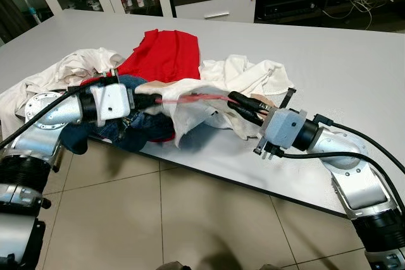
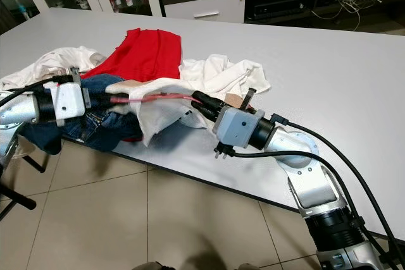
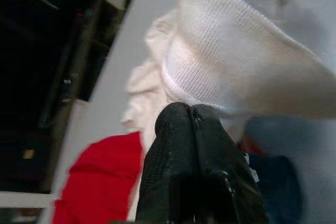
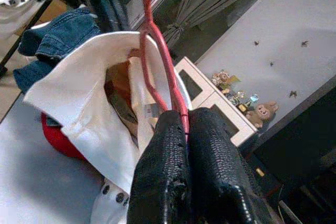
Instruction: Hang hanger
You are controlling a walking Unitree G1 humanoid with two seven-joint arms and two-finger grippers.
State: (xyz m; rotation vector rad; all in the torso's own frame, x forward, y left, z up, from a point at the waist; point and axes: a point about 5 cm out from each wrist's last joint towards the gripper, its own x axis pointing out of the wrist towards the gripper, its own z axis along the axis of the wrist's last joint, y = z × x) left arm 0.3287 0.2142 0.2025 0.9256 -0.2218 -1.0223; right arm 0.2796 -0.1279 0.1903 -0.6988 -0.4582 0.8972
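Over the clothes pile on the white table, the red hanger lies inside a white shirt, the right gripper clenched on one end, so hanging remains undone.

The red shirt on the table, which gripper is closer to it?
Left. The left gripper sits just below the red shirt, over the jeans. The right gripper, shut on the red hanger, lies farther off, by the white shirt.
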